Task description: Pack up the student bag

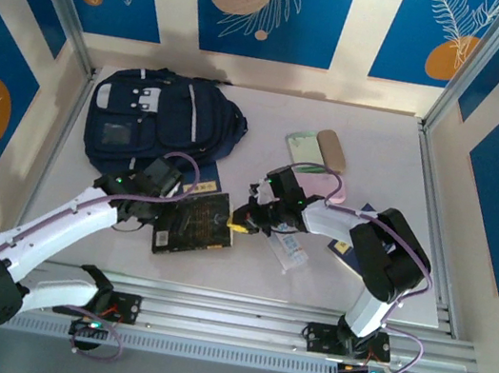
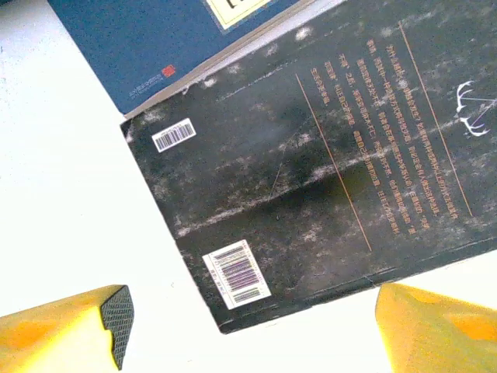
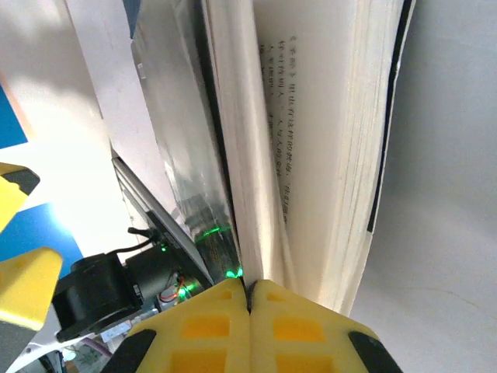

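The student bag [image 1: 159, 122] lies flat at the far left of the tabletop [image 1: 383, 142], with its front pocket facing up. Just beside its near edge lies a black book [image 1: 193, 222], which partly covers a blue book [image 2: 171, 39]. The left gripper [image 2: 248, 334] hangs over the left side of the black book, its yellow fingers [image 2: 70, 326] wide apart and touching nothing. The right gripper [image 3: 248, 303] is at the right edge of this book with its fingers pressed together, where the pages [image 3: 311, 155] stand a little open. I cannot tell if a page is between them. Far right of the bag lie a green notebook [image 1: 303, 145] and a tan case [image 1: 331, 148].
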